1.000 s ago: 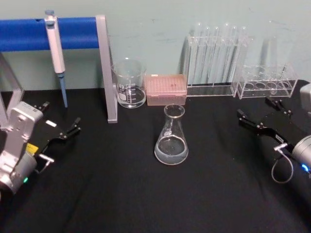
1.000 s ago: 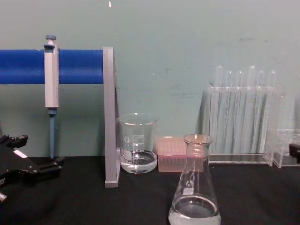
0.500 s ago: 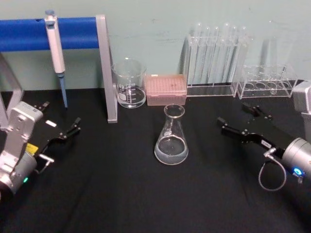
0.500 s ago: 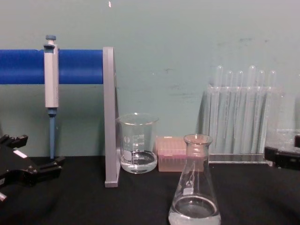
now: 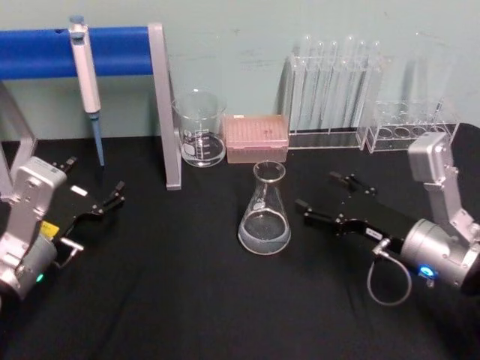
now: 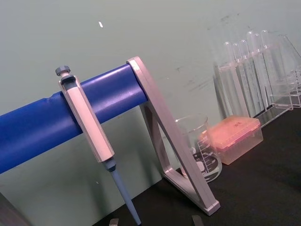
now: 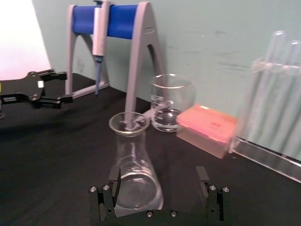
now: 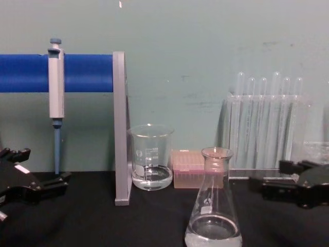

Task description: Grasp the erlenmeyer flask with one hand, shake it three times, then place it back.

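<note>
Bare counter (image 5: 187,300) separates the right end effector (image 5: 316,192) from the erlenmeyer flask (image 5: 265,214); beaker (image 5: 199,129) and pink tip box (image 5: 257,139) stand behind it, toward the back edge.

Glossy glass erlenmeyer flask (image 5: 265,217), matt cloth (image 5: 187,289)

On my head feed, at the lower left, the left gripper (image 5: 95,175) is a pair of flat black fingers with a small white label (image 5: 78,192). They sit on a boxy silver-grey link (image 5: 31,191) that carries a yellow sticker (image 5: 49,229) and a green light (image 5: 39,278). Right of centre, the right gripper (image 5: 316,190) has matching black fingers and a white tag (image 5: 373,234), then a silver cylindrical wrist (image 5: 439,259) with a blue light (image 5: 426,271), a looping grey cable (image 5: 388,303) and a grey boxy link (image 5: 433,161). On the right wrist feed I see its black base bar (image 7: 160,217) along the bottom edge, studded with small silver screws (image 7: 146,214).
</note>
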